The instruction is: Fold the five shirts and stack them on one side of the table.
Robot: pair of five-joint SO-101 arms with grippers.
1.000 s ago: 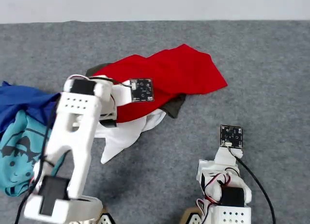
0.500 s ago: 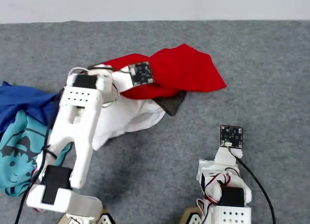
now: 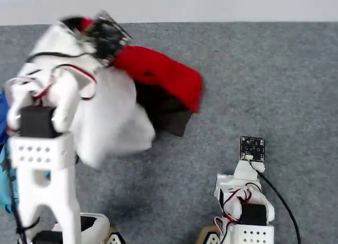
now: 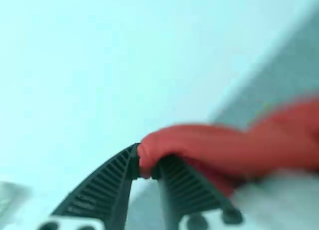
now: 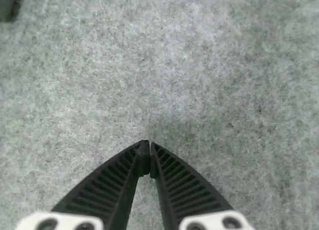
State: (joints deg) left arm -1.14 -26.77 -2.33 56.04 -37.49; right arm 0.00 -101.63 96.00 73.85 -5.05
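Observation:
My left gripper (image 3: 86, 24) is lifted high at the back left, shut on a fold of the red shirt (image 3: 165, 76). In the left wrist view its jaws (image 4: 145, 165) pinch the red shirt (image 4: 209, 146). A white shirt (image 3: 112, 118) hangs below the raised arm beside the red one, and a dark shirt (image 3: 165, 111) lies under the red cloth. The white shirt (image 4: 281, 200) also appears near the jaws. My right gripper (image 5: 146, 149) is shut with nothing in it, low over bare grey carpet at the front right (image 3: 252, 149).
A blue shirt (image 3: 2, 111) and a teal shirt (image 3: 4, 194) peek out at the left edge behind the left arm. The grey carpet table (image 3: 274, 80) is bare on the right. A dark cloth corner (image 5: 9, 3) shows far from the right gripper.
The left arm has risen and swung toward the back left, dragging the red shirt up and leftward off the pile. The white shirt came up with it. The right arm kept still.

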